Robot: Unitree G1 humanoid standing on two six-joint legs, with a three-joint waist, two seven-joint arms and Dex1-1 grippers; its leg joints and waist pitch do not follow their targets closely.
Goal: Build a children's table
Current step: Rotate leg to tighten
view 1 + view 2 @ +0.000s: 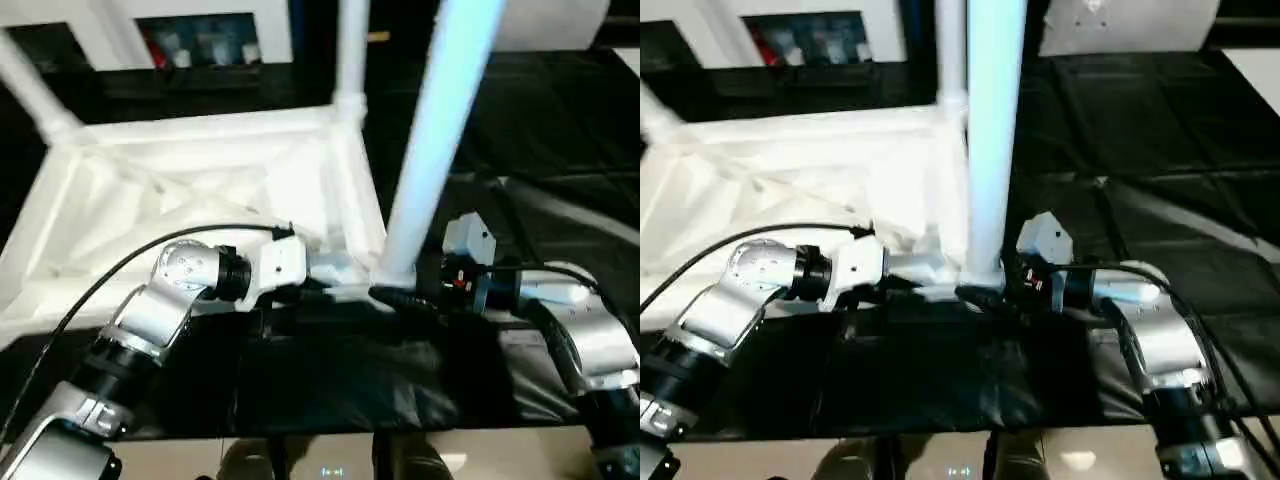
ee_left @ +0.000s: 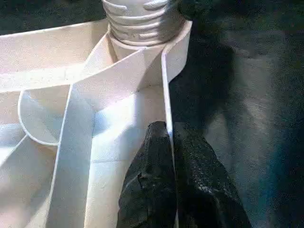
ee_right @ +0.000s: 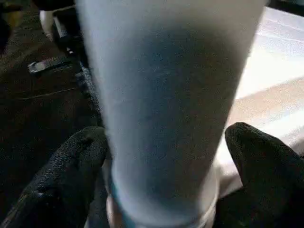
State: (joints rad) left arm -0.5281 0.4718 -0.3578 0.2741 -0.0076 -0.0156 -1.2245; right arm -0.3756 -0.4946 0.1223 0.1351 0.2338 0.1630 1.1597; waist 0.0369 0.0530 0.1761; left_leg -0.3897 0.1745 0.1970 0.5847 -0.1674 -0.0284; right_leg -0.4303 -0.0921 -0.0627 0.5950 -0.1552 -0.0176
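Table top (image 1: 200,180) lies underside-up on black sheet (image 1: 1160,150). Near-corner leg (image 1: 435,130) stands upright in socket. Left gripper (image 2: 171,142) pinches top's rim wall, fingers pressed tight. Right gripper (image 3: 166,156) spread wide either side of leg base; contact w/ leg can't be told.

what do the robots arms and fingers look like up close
Both forearms are silver metal with black bands at the joints. The left arm ends in a white wrist block, with a thin black cable looping over it. The right arm carries a small grey box and a red marking near its wrist. The fingers are black and rough-textured.
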